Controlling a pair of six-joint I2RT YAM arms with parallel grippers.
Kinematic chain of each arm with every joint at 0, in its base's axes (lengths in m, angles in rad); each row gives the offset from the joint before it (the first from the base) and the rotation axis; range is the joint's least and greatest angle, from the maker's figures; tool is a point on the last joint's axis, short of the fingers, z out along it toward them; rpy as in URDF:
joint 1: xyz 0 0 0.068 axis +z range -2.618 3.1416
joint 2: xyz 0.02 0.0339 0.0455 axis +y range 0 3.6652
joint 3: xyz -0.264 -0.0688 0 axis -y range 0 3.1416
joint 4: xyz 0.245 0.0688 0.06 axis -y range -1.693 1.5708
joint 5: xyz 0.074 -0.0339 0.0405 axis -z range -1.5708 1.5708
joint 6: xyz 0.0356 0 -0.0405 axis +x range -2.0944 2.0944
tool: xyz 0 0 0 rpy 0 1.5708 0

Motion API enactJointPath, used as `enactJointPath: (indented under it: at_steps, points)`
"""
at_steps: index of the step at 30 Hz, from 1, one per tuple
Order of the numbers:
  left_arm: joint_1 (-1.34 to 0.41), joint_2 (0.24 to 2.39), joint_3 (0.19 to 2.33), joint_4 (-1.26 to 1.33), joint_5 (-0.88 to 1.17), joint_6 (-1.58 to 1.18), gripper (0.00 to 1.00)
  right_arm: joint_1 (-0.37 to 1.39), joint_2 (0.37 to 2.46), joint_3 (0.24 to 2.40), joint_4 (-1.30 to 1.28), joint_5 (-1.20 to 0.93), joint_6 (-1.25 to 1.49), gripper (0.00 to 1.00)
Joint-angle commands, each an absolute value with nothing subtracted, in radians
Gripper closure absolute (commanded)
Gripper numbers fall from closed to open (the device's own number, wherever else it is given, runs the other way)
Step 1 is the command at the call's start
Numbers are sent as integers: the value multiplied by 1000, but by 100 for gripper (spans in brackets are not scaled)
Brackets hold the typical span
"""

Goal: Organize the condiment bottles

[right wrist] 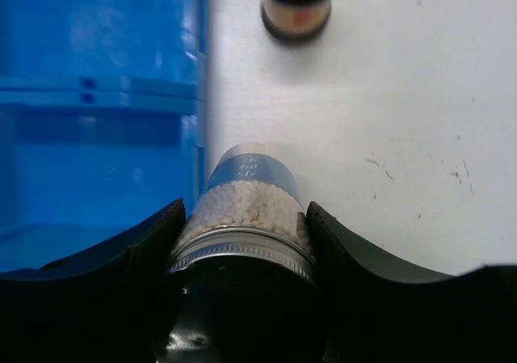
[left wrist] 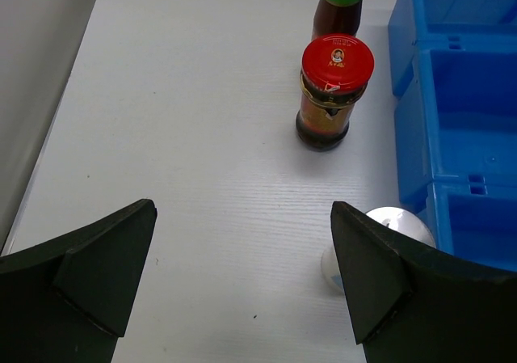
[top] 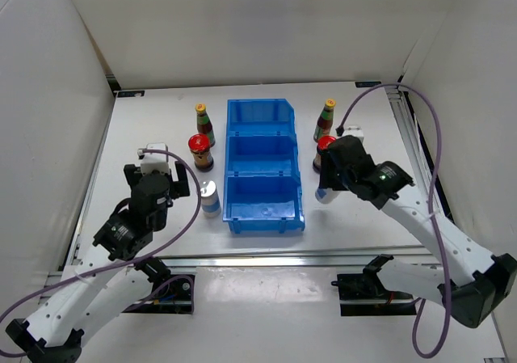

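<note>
**Two-arm bench with a bin and six condiment bottles, seen from above**

Plain white walls (top: 242,23) enclose a matt white table (top: 153,112) with a faint linear grain. A metal rail (top: 242,259) runs along its near edge. At centre stands a glossy blue plastic bin (top: 260,154), with three open compartments in a row from 12 to 6 o'clock.

Clock positions are taken from the bin.
- **Left gripper** (left wrist: 242,274), far out at 8 o'clock: black wedge-shaped fingers spread wide, holding nothing.
- **Right gripper** (right wrist: 245,213), at 4 o'clock: fingers pressed to both sides of the right silver-topped bottle (right wrist: 246,189). The bottle is a clear cylinder of white granules with a blue band, just beside the near compartment. Whether it rests on the table cannot be told.
- **Left silver-topped bottle** (top: 210,199): upright at 8 o'clock, just beside the bin.
- **Squat dark jars:** left red-lidded jar (top: 199,153) at 9 o'clock, right red-lidded jar (top: 325,145) at 3 o'clock.
- **Slim dark bottles:** left yellow-capped bottle (top: 203,123) at 10 o'clock, right yellow-capped bottle (top: 325,119) at 2 o'clock.
</note>
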State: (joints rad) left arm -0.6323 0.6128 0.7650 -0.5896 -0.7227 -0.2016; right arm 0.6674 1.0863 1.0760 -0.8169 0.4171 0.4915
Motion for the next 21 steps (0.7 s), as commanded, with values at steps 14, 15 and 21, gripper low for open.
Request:
enactJointPath:
  at_steps: [14,15,21]
  points:
    - [-637,627,759,-569,-736,-187,0,923,1419,1362,-684,447,466,78]
    - [-637,627,759,-569,-736,-187,0,933,1458,1362,-684,436,466,78]
    - [-637,637,759,-569,-736,-187,0,933,1535,1436,-735,445,456,80]
